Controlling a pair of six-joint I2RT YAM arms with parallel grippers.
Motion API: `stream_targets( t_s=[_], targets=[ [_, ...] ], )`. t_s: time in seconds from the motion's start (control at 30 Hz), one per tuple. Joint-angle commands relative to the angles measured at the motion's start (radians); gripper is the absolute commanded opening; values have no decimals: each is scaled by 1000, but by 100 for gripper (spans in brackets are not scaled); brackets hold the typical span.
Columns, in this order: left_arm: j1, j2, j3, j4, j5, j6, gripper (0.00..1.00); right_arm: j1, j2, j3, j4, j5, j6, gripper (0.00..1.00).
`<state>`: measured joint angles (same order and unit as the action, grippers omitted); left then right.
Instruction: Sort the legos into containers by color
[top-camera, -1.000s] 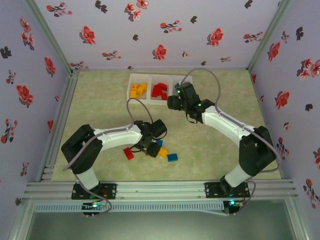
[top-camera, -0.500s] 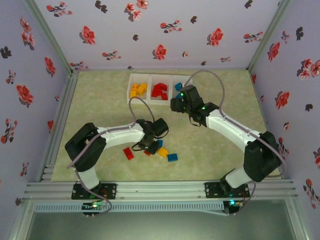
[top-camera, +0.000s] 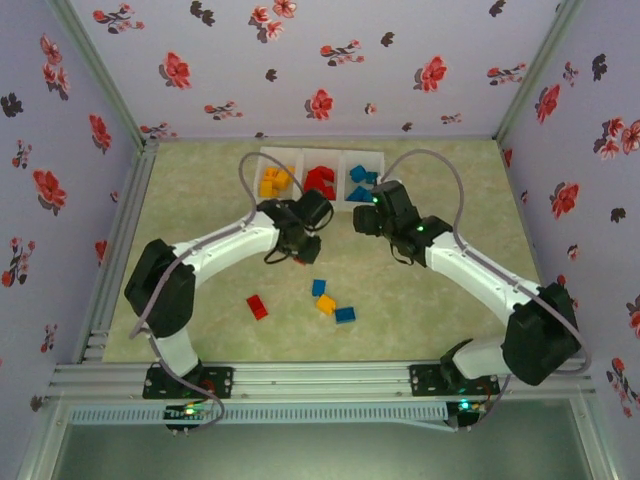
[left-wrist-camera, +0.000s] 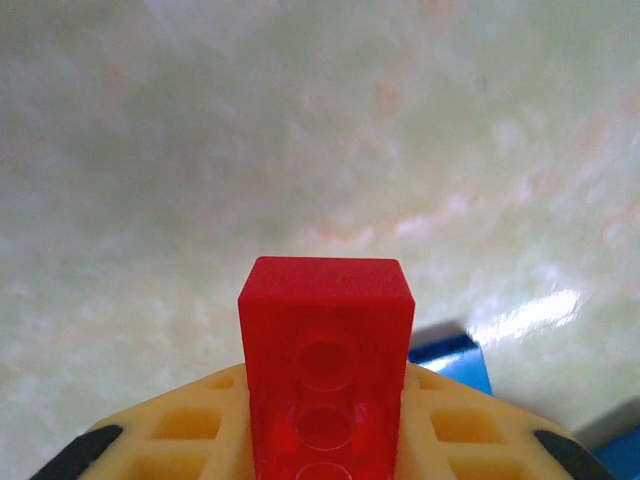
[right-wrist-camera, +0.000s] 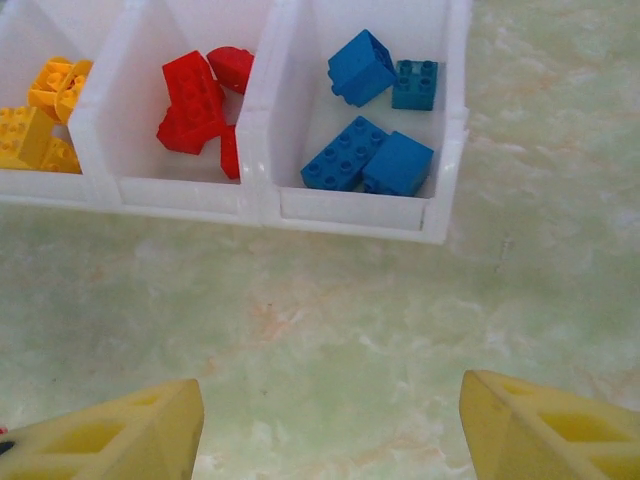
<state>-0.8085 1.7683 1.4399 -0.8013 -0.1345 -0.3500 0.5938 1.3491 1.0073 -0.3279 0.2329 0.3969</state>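
Floral walls box in your pale green table (top-camera: 190, 200), and the containers (right-wrist-camera: 262, 150) sit in a row at its far side. The legos (right-wrist-camera: 195, 100) already in them are split one colour to a bin. Your left gripper (top-camera: 297, 246) is clamped on a red brick (left-wrist-camera: 326, 330), carried just short of the bins, so I judge it bound for the middle bin (right-wrist-camera: 180, 195). Your right gripper (right-wrist-camera: 330, 425) hangs with fingers apart and nothing between them, facing the blue bin (right-wrist-camera: 360, 215). Nearer you wait a loose red brick (top-camera: 257, 306), two blue bricks (top-camera: 345, 314) and a yellow-orange brick (top-camera: 326, 304).
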Motion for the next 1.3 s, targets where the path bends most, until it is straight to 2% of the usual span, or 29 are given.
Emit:
stream_targets(
  t_s=[0.0, 0.37, 0.83, 1.03, 1.27],
  targets=[
    [50, 38, 112, -60, -37, 61, 24, -15, -49, -25, -43, 44, 0, 69],
    [183, 243, 501, -62, -37, 98, 25, -21, -146, -96, -60, 41, 18, 70],
    [254, 667, 1092, -70, 13, 92, 26, -19, -232, -177, -74, 1, 76, 70],
    [273, 687, 1015, 139, 91, 30, 27, -11, -251, -191, -80, -15, 90, 70],
    [282, 742, 1025, 230, 155, -37, 30, -1, -265, -198, -95, -3, 97, 69]
  ],
)
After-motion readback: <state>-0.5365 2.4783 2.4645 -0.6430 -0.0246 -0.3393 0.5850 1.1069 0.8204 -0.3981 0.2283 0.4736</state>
